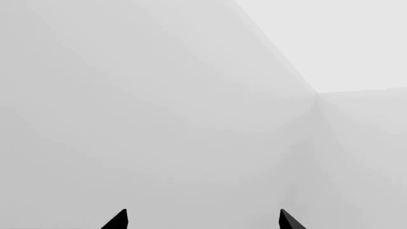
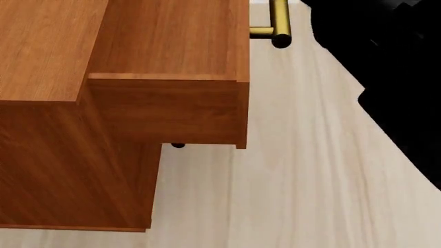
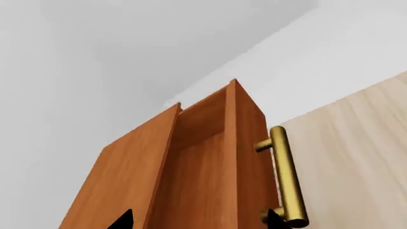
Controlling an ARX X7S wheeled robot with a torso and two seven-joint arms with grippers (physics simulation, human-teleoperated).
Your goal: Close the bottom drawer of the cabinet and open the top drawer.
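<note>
The reddish-brown cabinet fills the left of the head view, seen from above. The top drawer, just under the cabinet's top, stands pulled out, and its brass bar handle points right. The bottom drawer is hidden beneath it. In the right wrist view the open drawer and its handle are close. My right gripper is open, with one fingertip next to the handle's end. My left gripper is open and empty, facing only white walls.
Pale wooden floor lies to the right of the cabinet. A black part of my right arm fills the upper right of the head view. A small dark knob shows under the open drawer. White walls stand behind.
</note>
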